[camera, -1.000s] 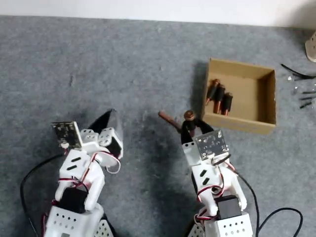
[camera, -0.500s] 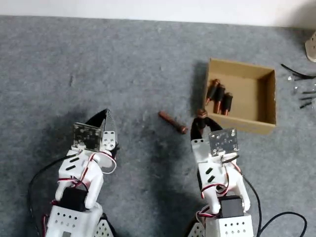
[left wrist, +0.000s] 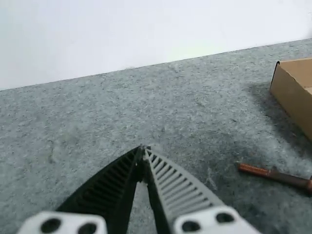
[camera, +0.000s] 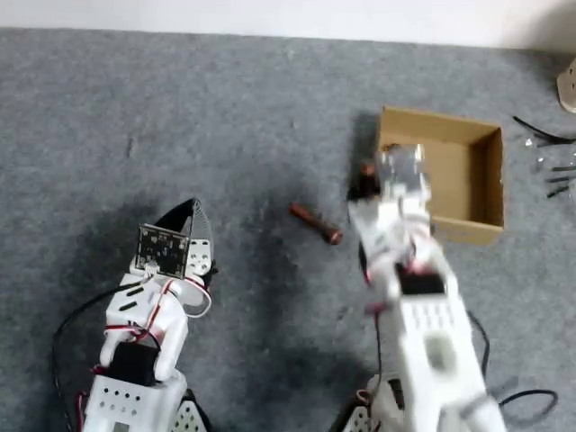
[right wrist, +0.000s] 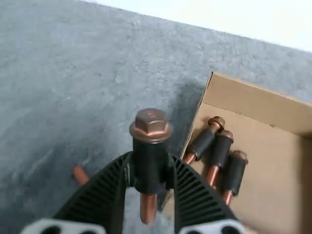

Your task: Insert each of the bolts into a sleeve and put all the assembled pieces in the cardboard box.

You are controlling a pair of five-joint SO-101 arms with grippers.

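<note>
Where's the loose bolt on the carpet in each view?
High view: loose bolt on the carpet, beside the cardboard box.
Left wrist view, near the box's corner.
Right wrist view: its end, beside the right gripper holding an assembled piece.
Shared landmark: the cardboard box.

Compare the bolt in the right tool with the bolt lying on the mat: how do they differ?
The held bolt wears a black sleeve; the loose bolt is bare. The held bolt stands upright, head up, clamped in the right tool; the loose bolt lies flat on the grey mat. The held bolt is by the cardboard box; the loose bolt lies between the arms. Both are copper-coloured.
</note>
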